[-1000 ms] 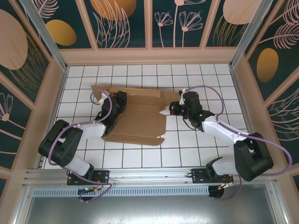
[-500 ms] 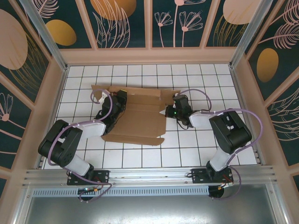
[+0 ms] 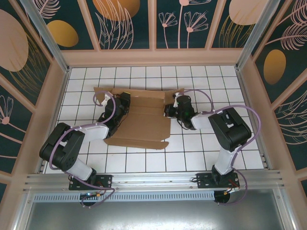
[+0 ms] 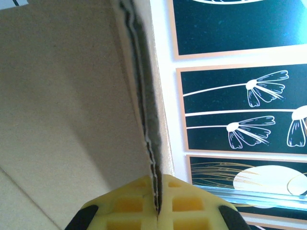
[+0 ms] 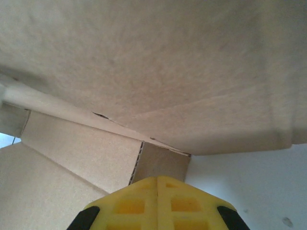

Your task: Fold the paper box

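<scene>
A white table (image 3: 144, 158) with a grid of squares is sitting inside dark walls (image 3: 129, 24) painted with flowers and gold shapes. The paper box (image 3: 144, 122) is lying in the middle of the table, between the two arms. It is plain brown and mostly flat, showing folds and flaps. The left gripper (image 4: 157, 181) is pinching one edge of it tight. The right gripper (image 5: 158, 178) is pressing its fingers together right at the box's right side.

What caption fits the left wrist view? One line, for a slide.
Left gripper pinching a layered edge of the paper box, patterned wall behind.
</scene>
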### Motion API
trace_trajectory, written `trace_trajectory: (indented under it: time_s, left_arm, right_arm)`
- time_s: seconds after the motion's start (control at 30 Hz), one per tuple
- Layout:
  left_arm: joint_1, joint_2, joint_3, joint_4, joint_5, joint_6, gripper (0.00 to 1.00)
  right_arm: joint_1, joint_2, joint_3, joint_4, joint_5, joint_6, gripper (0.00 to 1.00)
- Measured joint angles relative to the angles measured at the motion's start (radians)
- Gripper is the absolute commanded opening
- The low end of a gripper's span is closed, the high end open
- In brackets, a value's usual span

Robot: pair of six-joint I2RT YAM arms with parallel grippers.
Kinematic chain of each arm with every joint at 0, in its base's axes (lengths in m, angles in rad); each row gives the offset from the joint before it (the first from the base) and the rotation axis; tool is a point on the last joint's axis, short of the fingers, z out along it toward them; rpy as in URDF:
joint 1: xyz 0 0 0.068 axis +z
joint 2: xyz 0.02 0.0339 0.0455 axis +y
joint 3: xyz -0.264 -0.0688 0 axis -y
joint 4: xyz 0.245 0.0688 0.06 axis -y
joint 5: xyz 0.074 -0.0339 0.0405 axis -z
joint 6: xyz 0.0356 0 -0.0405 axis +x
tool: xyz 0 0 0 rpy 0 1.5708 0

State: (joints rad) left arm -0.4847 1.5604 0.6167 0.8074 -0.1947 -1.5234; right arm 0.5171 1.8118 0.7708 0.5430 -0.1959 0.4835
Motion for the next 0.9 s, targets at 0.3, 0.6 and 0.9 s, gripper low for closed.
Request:
trace_trajectory:
  time_s: [0.3, 0.6, 0.9]
  left_arm:
    - [0.000, 0.000, 0.001, 0.000, -0.008, 0.000, 0.00]
    - [0.000, 0.000, 0.003, -0.009, -0.016, 0.000, 0.00]
    - [0.000, 0.000, 0.021, -0.039, -0.023, 0.000, 0.00]
  right_arm:
    - [0.059, 0.129, 0.087, 0.002, 0.042, 0.001, 0.03]
    - [0.059, -0.069, -0.030, -0.034, 0.017, -0.045, 0.17]
    - [-0.077, -0.592, -0.161, -0.026, 0.077, -0.183, 0.28]
